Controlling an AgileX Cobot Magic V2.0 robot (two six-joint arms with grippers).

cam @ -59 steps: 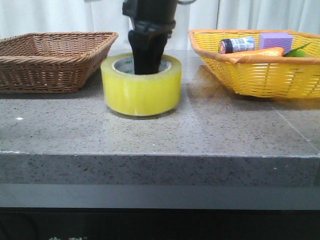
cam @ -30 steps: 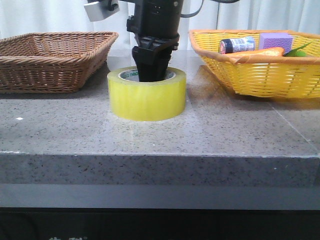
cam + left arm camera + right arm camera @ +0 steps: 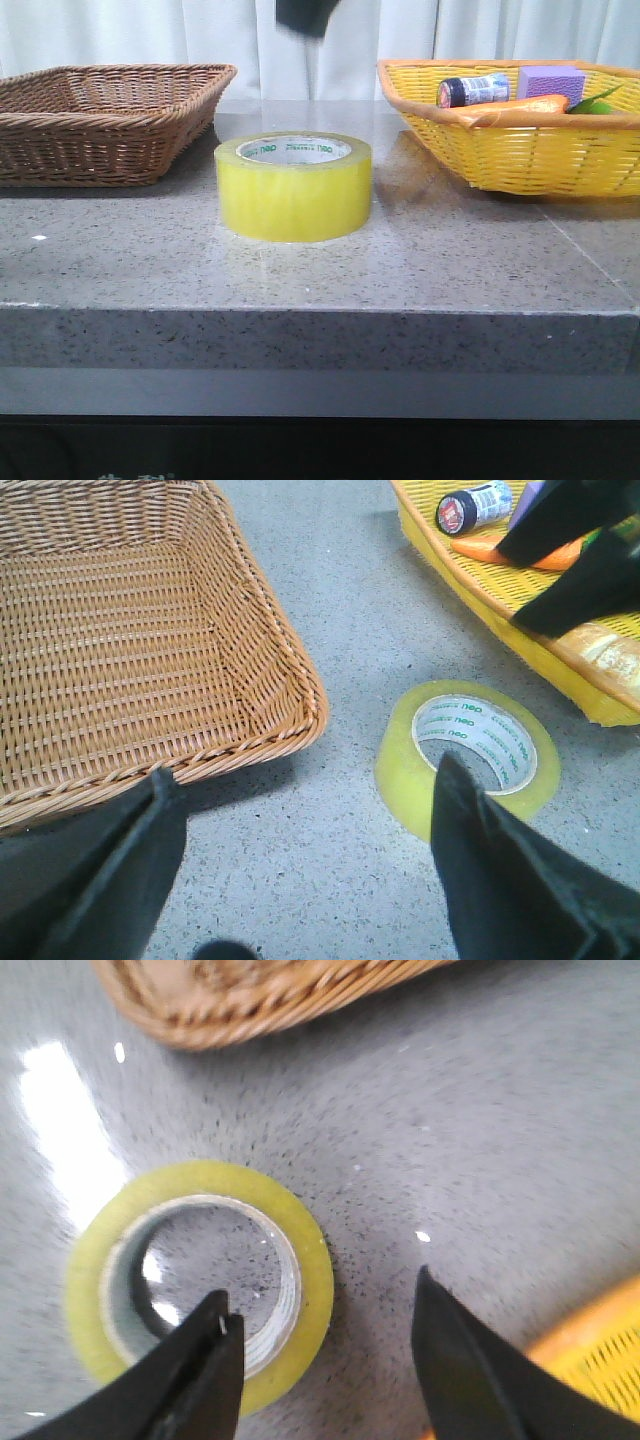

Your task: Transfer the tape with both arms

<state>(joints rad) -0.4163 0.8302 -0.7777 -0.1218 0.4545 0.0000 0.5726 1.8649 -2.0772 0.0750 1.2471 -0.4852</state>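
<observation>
The right tool (image 3: 320, 1360) hangs above the tape (image 3: 294, 187), jaws spread and empty; the left tool (image 3: 300, 870) is also wide open, holding nothing. The tape stands free on the tabletop (image 3: 320, 270) between the brown basket (image 3: 105, 120) and yellow basket (image 3: 520, 150), so the second arm's pickup remains

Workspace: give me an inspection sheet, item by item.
Surface: grey speckled stone table, bare apart from the items below.
Job's things: tape lies flat on the table between the two baskets, clear of both hands.
Clutter: brown wicker basket, nothing seen inside; yellow basket holding a small bottle, a purple block and a carrot.
Grippers: left hand open, above the table near the tape; right hand open, above the tape.
Cables: nothing seen.
Surroundings: white curtain behind the table.
</observation>
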